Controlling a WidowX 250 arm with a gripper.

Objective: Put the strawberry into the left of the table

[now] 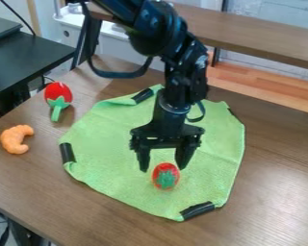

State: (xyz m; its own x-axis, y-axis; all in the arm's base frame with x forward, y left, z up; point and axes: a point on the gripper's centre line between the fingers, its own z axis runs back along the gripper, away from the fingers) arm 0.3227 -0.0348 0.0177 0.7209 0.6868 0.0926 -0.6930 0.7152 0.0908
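My gripper (162, 167) hangs over the green cloth near the middle of the table, open, its two fingers apart and pointing down. The strawberry (165, 176), red with a green leafy top, lies on the cloth just below and slightly in front of the fingertips, toward the right one. Nothing is held between the fingers. The wooden table (47, 187) extends to the left of the cloth.
Black tape pieces hold the green cloth (111, 178) at its edges. At the left lie an orange croissant-shaped toy (16, 139) and a red toy with a green stem (58, 99). A black table (28, 57) stands beyond the upper left edge.
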